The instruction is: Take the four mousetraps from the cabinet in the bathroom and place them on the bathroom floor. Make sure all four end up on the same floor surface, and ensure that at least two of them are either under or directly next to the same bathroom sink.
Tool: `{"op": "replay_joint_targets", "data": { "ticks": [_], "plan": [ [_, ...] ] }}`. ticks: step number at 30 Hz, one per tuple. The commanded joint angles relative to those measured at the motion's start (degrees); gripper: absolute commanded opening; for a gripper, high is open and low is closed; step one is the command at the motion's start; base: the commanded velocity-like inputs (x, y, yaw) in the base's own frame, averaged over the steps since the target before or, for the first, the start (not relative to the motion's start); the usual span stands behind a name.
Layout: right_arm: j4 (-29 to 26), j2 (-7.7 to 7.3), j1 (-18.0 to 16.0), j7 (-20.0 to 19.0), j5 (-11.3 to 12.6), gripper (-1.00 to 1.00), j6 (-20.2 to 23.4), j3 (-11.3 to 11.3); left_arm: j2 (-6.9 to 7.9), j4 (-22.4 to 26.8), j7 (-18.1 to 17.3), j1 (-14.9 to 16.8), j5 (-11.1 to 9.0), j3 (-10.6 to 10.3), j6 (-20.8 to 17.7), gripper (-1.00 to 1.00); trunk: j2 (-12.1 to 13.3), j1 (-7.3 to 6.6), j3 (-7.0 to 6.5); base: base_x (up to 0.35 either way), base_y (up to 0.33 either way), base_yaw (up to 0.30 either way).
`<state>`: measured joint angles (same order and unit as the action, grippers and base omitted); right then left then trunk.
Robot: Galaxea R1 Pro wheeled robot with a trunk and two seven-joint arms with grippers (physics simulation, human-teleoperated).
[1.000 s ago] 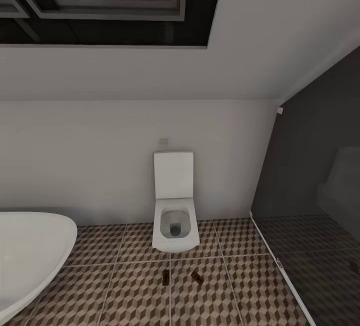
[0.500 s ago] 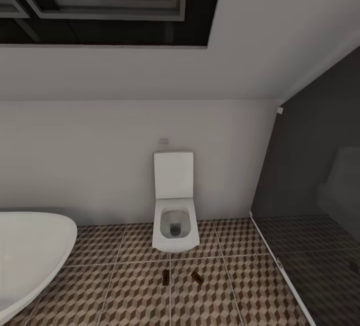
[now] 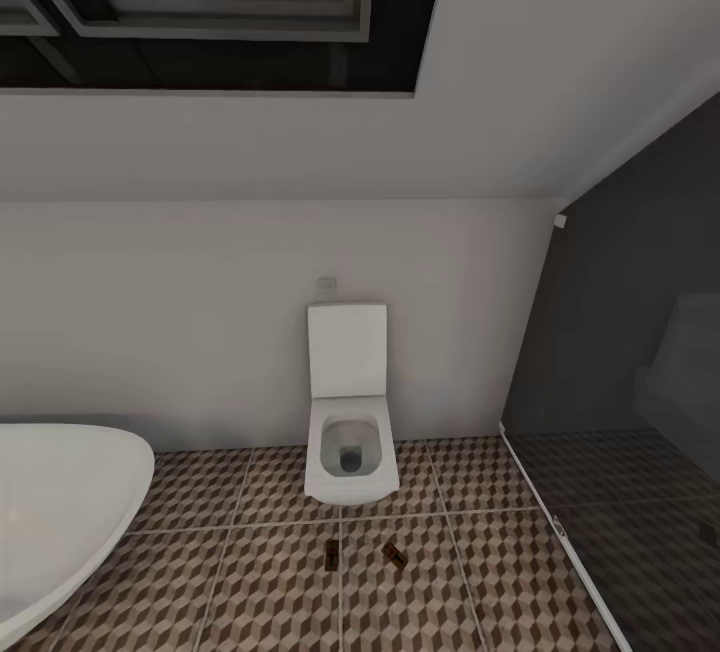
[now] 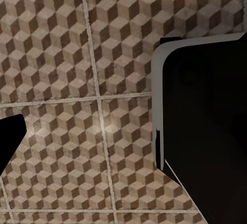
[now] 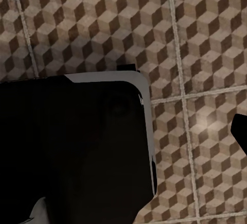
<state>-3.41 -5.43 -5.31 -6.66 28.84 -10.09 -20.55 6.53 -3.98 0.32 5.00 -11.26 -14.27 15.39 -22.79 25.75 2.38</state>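
Two mousetraps lie on the cube-patterned bathroom floor (image 3: pixel 250 572) in front of the toilet, one (image 3: pixel 331 554) beside a grout line and the other (image 3: pixel 396 556) a little to its right, turned at an angle. The cabinet and the bathroom sink are out of view. In the left wrist view one dark fingertip (image 4: pixel 10 139) of my left gripper (image 4: pixel 123 144) shows at the frame's edge over the tiles, with nothing in the gap. My right gripper (image 5: pixel 123 131) likewise shows one dark fingertip (image 5: pixel 240 131) at the edge, holding nothing.
A white wall-hung toilet (image 3: pixel 348 442) stands against the back wall. A white oval bathtub (image 3: pixel 60 502) is at the lower left. A dark glass partition (image 3: pixel 620 412) closes off the right side. My black base (image 4: pixel 206 121) shows under both wrists.
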Motion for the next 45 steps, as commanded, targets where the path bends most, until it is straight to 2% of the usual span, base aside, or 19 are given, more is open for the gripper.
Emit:
{"op": "replay_joint_targets", "data": {
  "ticks": [1, 45],
  "plan": [
    [0.07, -0.02, -0.05, -0.28, 0.61, 1.00, -0.20, -0.37, -0.03, -0.22, 0.03, 0.10, -0.43, -0.49, 0.39, 1.00, -0.13, 0.04, 0.13, 0.000, 0.000, 0.000],
    [0.07, 0.00, -0.05, -0.27, 0.61, 1.00, -0.20, -0.37, -0.03, -0.20, 0.03, 0.10, -0.43, -0.49, 0.38, 1.00, -0.13, 0.04, 0.13, 0.000, 0.000, 0.000]
  ]
}}
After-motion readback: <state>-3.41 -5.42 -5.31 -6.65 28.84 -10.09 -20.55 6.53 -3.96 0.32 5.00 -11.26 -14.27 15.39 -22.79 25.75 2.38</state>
